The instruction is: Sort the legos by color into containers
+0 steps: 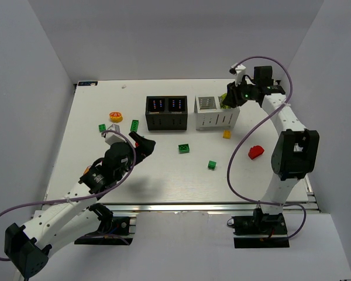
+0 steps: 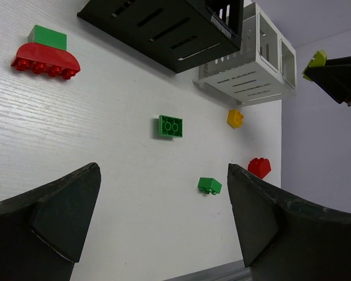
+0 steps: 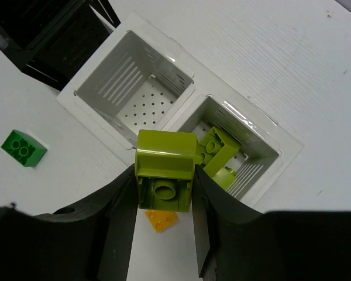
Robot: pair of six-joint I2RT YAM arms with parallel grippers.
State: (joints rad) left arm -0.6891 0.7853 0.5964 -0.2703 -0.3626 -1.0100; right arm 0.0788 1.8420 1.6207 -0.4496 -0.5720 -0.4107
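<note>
My right gripper (image 3: 164, 186) is shut on a lime lego (image 3: 165, 167) and hangs just above the near rim of the white container (image 3: 184, 96), by its right compartment. That compartment holds two lime legos (image 3: 217, 153); the left one looks empty. An orange-yellow lego (image 3: 161, 220) lies on the table below the jaws. In the top view the right gripper (image 1: 231, 99) is at the white container (image 1: 215, 120), and the black container (image 1: 165, 120) stands to its left. My left gripper (image 2: 164, 175) is open, with nothing in it, over bare table. Green legos (image 2: 171, 126) (image 2: 209, 185) lie ahead of it.
Loose on the table are a red lego (image 1: 255, 152), green ones (image 1: 184, 148) (image 1: 212, 165) (image 1: 134, 125) (image 1: 102, 127) and an orange round piece (image 1: 116, 117). The left wrist view shows a red rounded lego (image 2: 45, 60) with a green one on top.
</note>
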